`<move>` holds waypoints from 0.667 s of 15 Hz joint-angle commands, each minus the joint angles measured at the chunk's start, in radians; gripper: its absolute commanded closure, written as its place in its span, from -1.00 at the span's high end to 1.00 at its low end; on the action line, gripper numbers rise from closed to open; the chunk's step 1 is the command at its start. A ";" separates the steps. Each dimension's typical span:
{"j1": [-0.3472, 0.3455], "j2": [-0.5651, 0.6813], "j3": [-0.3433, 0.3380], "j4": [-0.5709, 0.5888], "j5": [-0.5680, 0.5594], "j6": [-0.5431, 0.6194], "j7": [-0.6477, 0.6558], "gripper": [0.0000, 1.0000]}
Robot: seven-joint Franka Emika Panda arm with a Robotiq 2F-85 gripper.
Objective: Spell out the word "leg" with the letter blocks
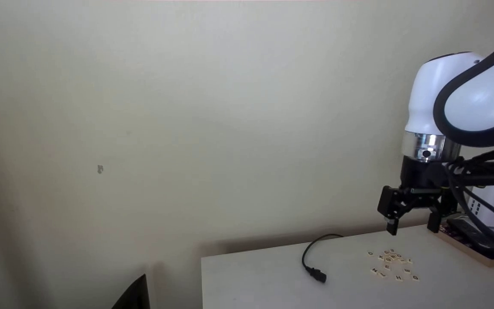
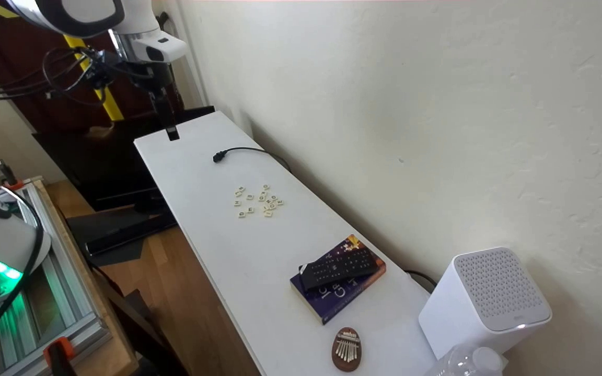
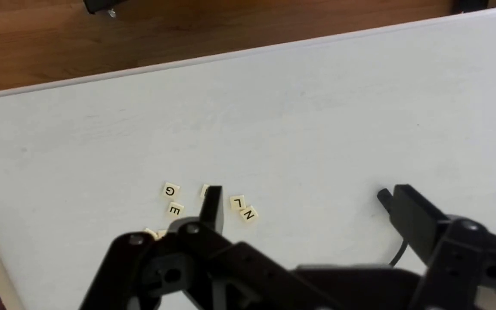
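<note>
Small beige letter blocks [image 2: 250, 197] lie scattered in a loose cluster on the white table, visible in both exterior views. Legible in the wrist view are an L block [image 3: 237, 202] touching or nearly touching an N block [image 3: 249, 214], plus a G block [image 3: 170, 190] just above an E block [image 3: 175, 209]. One block [image 3: 204, 190] is half covered by the left finger, and others are largely hidden behind the gripper. My gripper [image 3: 308, 189] hangs above the table with its jaws wide apart and nothing between them. An exterior view shows the gripper [image 1: 413, 231] well clear of the surface.
A black cable plug [image 3: 384, 198] lies on the table, partly behind the right finger. Further along are a book [image 2: 327, 303] bearing a remote [image 2: 338, 267], a thumb piano [image 2: 347, 350], a white box [image 2: 489, 297] and a clear bottle [image 2: 463, 363]. A wall runs along the table.
</note>
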 commanded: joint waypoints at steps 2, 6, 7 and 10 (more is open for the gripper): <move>-0.011 0.143 -0.074 0.025 -0.097 0.089 0.020 1.00; 0.002 0.263 -0.161 0.063 -0.129 0.167 -0.006 1.00; 0.012 0.293 -0.186 0.076 -0.144 0.188 0.001 1.00; 0.043 0.377 -0.236 0.119 -0.129 0.245 -0.031 1.00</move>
